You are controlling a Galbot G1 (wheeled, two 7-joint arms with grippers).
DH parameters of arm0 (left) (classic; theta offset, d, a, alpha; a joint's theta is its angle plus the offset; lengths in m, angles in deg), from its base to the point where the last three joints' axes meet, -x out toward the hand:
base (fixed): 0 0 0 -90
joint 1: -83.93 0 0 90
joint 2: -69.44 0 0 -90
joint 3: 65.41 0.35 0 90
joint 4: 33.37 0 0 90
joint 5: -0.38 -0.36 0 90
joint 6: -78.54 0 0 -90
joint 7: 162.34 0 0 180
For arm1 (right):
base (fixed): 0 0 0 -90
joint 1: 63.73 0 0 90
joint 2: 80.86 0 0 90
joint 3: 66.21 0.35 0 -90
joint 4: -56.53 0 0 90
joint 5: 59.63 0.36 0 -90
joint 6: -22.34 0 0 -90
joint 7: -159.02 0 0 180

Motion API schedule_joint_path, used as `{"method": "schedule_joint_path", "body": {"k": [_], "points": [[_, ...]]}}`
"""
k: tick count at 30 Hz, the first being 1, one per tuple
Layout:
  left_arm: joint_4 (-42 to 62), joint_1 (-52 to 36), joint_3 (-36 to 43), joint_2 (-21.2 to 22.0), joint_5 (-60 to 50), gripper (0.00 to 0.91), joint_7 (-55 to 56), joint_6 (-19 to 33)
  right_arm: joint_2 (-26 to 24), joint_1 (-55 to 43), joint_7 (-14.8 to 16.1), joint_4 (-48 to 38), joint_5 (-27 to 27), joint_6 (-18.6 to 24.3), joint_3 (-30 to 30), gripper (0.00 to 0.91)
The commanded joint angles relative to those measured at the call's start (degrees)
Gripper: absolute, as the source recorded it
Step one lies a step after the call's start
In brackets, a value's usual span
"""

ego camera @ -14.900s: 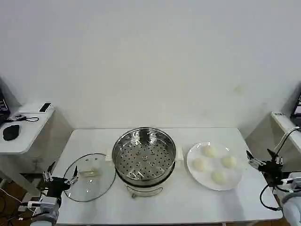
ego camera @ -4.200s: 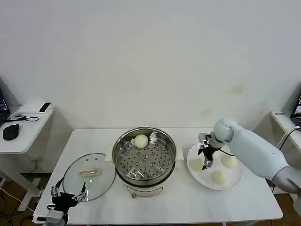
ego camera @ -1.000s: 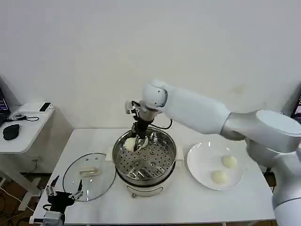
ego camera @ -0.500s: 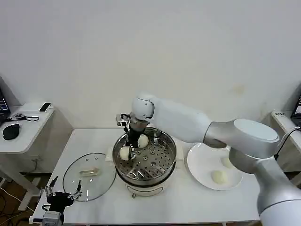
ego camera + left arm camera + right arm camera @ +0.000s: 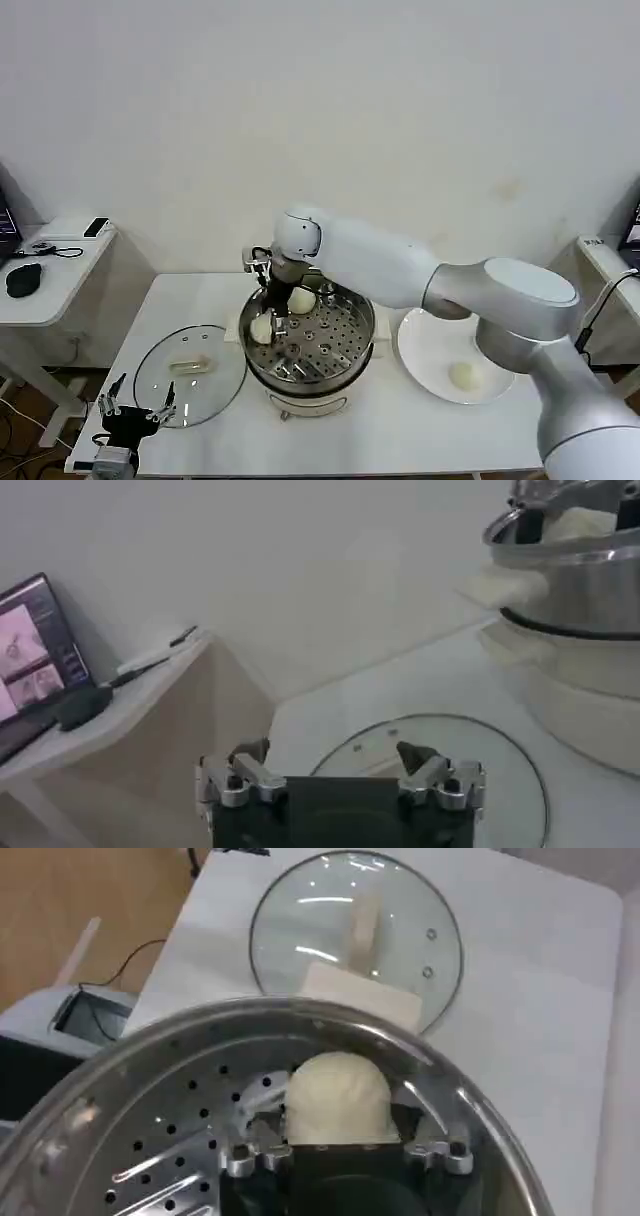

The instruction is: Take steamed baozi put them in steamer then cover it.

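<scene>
The steamer [image 5: 332,346] stands mid-table on its white base. My right gripper [image 5: 264,326] reaches down into its front-left part, open around a cream baozi [image 5: 261,329]; in the right wrist view that baozi [image 5: 337,1096] sits between the fingers of the right gripper [image 5: 337,1124] just above the perforated bottom. A second baozi [image 5: 302,299] rests at the back of the basket. Two more baozi [image 5: 462,375] lie on the white plate [image 5: 428,356]. The glass cover [image 5: 190,372] lies flat to the left of the steamer. My left gripper [image 5: 134,412] hangs open off the table's front-left corner.
The right arm stretches across from the right, over the plate's far part. A side table [image 5: 45,290] with a mouse stands at the far left. In the left wrist view the cover [image 5: 470,780] lies ahead of the left gripper [image 5: 340,768], the steamer [image 5: 580,590] beyond it.
My right gripper has carried the baozi from the plate toward the basket's front left and lower. The left arm has moved slightly toward the front.
</scene>
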State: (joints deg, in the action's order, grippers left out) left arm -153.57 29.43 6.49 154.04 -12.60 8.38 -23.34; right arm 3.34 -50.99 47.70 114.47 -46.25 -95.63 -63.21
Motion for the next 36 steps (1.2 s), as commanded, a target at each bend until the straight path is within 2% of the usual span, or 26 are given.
{"method": "schedule_joint_path", "body": {"k": [1,6,10,15,20,26,32,36], "points": [[-0.33,0.12,-0.05,-0.04,0.11,0.907,-0.05,-0.02,-2.55,-0.28,-0.33,2.0,0.48,-0.14,0.37,0.907],[-0.85,0.15,-0.25,-0.12,0.4,0.907,-0.13,-0.06,-12.24,-4.0,0.73,12.27,1.58,0.77,0.95,0.907],[-0.99,-0.05,0.21,-0.02,0.38,0.907,-0.28,-0.09,-21.7,-7.07,2.91,18.69,1.66,2.88,2.48,0.907],[-1.26,-0.48,0.6,-0.19,0.37,0.907,-0.68,-0.12,-32.31,-11.56,6.47,23.41,-0.25,8.13,2.36,0.907],[-1.34,-0.75,0.57,-0.23,0.57,0.907,-0.7,-0.17,-38.29,-13.45,7.34,25.69,-2.49,9.61,-1.06,0.907],[-1.79,-0.27,0.34,-0.29,0.55,0.907,-0.69,-0.17,-44.58,-15.25,7.15,28.08,-3.57,10.0,-9.66,0.907],[-2.04,0.45,0.4,-0.21,0.43,0.907,-0.55,-0.1,-49.52,-8.04,6.09,29.49,-5.12,9.1,-9.46,0.907],[-2.01,0.47,0.41,-0.03,0.36,0.907,-0.51,-0.13,-51.27,-2.32,5.78,28.99,-6.55,8.48,-5.43,0.907]]}}
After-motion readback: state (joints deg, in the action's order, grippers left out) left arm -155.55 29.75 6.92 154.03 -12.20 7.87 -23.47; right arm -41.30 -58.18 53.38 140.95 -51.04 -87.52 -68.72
